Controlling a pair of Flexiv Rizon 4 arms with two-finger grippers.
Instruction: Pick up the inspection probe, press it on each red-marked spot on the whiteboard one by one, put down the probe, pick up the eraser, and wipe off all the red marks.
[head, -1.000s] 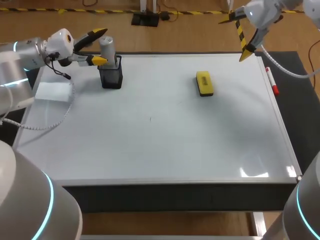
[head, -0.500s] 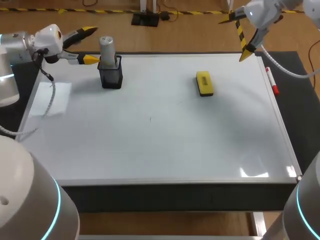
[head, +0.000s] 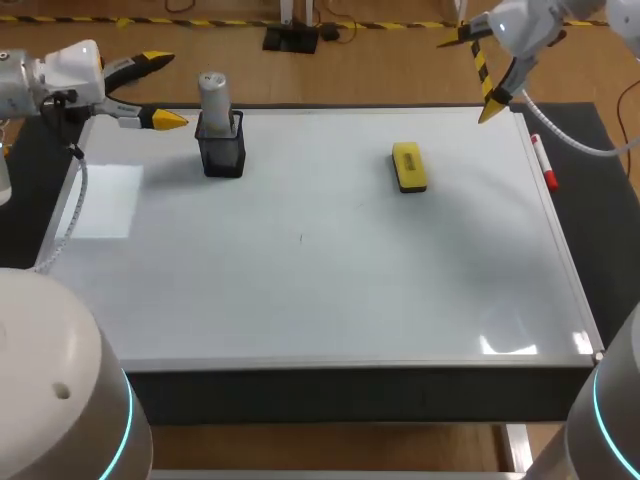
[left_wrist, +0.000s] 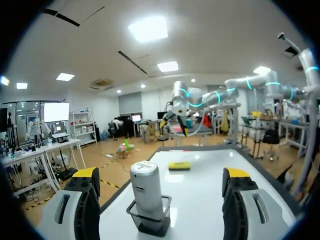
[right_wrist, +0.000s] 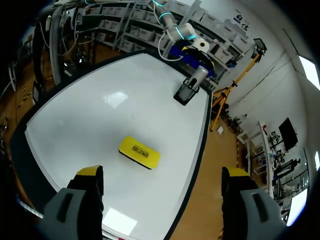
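Left gripper (head: 168, 89) hangs wide open and empty just left of the upright probe (head: 212, 95) in its black holder (head: 222, 152), while the eraser (head: 409, 166) lies nearer the open, empty right gripper (head: 465, 78).

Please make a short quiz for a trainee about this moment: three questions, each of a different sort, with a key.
1. True or false: the left gripper is shut on the inspection probe.
2. Where does the yellow eraser lie? A between the left gripper's fingers; B flat on the whiteboard; C on top of the inspection probe.
3. Fill in: the right gripper is ___ (open or shut).
Key: 1 false, it is open and apart from the inspection probe; 2 B; 3 open.
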